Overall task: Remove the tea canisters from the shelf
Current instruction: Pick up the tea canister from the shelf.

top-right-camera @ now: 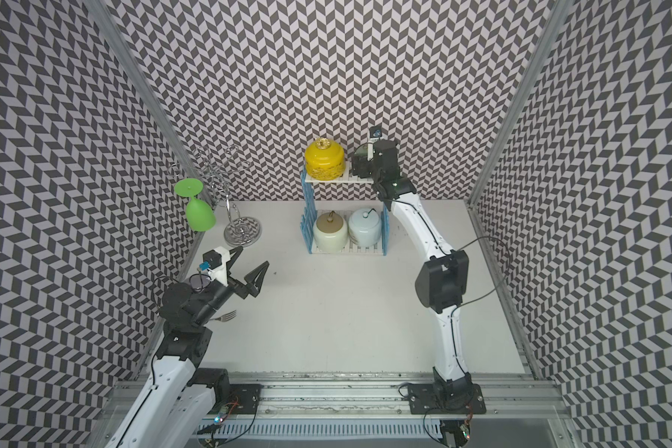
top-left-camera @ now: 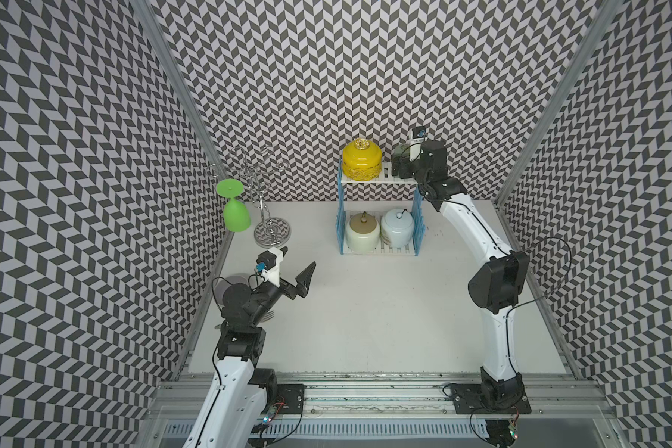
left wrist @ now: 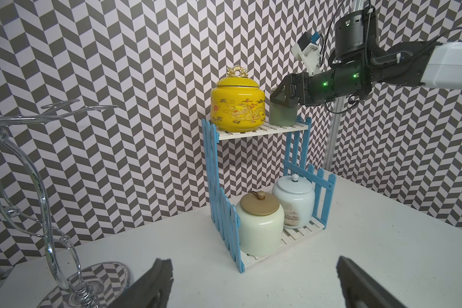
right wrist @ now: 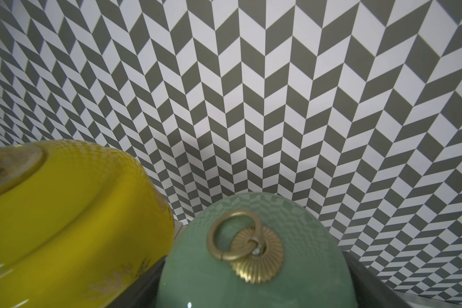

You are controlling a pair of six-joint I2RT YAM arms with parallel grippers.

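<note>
Your sage green canister (left wrist: 282, 114) stands on the top board of the shelf (left wrist: 264, 131), at 3 o'clock of the yellow canister (left wrist: 238, 106); the cream canister (left wrist: 259, 226) and pale blue canister (left wrist: 294, 205) sit on the bottom board. Your right gripper (left wrist: 279, 97) straddles the green one; whether it pinches cannot be told. Your left gripper (top-left-camera: 299, 258) hangs wide open at 8 o'clock of the shelf.
</note>
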